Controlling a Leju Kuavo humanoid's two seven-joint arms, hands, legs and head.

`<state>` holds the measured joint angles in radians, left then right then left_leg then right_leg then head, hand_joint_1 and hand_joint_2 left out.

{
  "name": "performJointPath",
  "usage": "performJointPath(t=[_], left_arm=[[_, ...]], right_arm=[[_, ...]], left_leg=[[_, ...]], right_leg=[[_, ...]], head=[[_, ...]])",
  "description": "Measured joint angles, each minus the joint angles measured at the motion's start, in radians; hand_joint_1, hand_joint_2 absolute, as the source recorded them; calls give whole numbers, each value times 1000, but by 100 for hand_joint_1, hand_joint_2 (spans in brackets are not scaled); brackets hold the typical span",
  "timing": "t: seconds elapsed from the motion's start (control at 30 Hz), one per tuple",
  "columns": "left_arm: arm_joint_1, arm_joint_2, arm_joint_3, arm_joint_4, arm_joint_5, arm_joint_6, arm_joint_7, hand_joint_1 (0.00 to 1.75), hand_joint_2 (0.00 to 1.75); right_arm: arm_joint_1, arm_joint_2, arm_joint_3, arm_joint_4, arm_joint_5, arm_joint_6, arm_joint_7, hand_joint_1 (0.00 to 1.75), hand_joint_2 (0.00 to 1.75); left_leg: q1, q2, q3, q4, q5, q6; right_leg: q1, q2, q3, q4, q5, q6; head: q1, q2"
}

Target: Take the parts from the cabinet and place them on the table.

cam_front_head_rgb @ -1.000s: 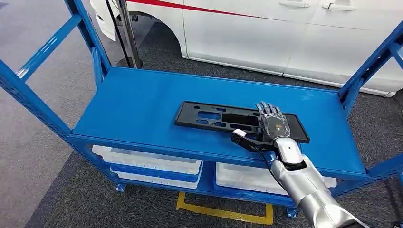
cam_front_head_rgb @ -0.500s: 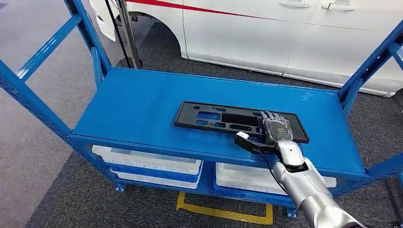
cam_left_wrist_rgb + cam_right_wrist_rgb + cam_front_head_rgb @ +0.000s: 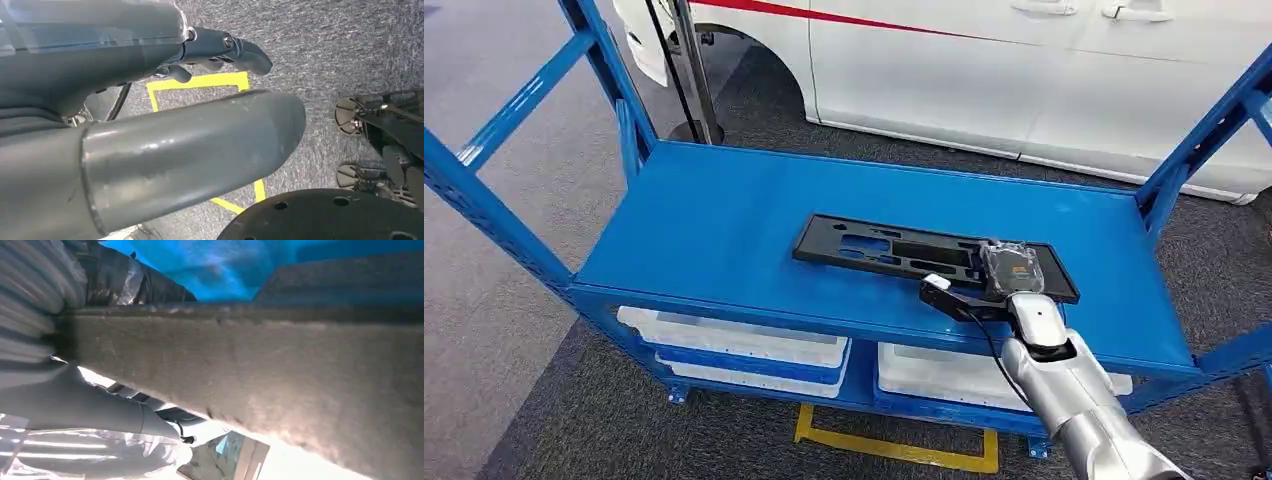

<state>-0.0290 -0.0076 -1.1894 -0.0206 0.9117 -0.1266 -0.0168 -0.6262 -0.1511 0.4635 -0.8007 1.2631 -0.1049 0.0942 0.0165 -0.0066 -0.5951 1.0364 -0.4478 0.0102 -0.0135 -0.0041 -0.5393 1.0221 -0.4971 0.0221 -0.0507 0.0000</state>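
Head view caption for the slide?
Right hand grips the black part on the blue shelf.

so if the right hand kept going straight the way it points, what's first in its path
Probably the black plastic panel itself: the right hand already lies on the panel's right end, fingers curled over it. Beyond is bare blue shelf, though depth is unclear.

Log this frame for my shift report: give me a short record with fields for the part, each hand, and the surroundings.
part: flat black panel lying on the blue shelf top
right hand: right hand over the panel's right end, fingers curled onto it
left hand: left hand hanging over grey carpet with yellow tape, holding nothing
below shelf: white bins
behind: white car
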Motion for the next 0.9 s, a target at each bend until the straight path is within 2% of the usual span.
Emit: performJointPath(t=[0.07,0.1,0.33,0.77,0.9], left_arm=[[0,-1,0,0,0,0,0,0,0],[0,-1,0,0,0,0,0,0,175],[0,-2,2,0,22,-20,-37,0,175],[2,-2,4,0,42,-42,-54,0,175],[2,-2,6,0,50,-8,-58,0,175]], right_arm=[[0,0,-1,-1,0,0,0,175,175],[0,0,-1,-1,0,0,0,175,175],[3,0,-6,-1,-4,0,-12,175,175],[3,0,-7,-1,-8,-2,-23,175,175],[8,0,-7,-10,-13,-25,-26,175,175]], left_leg=[[0,0,0,0,0,0],[0,0,0,0,0,0],[0,0,0,0,0,0],[0,0,0,0,0,0],[0,0,0,0,0,0]], right_leg=[[0,0,0,0,0,0],[0,0,0,0,0,0],[0,0,0,0,0,0],[0,0,0,0,0,0],[0,0,0,0,0,0]], head=[[0,0],[0,0],[0,0],[0,0],[0,0]])
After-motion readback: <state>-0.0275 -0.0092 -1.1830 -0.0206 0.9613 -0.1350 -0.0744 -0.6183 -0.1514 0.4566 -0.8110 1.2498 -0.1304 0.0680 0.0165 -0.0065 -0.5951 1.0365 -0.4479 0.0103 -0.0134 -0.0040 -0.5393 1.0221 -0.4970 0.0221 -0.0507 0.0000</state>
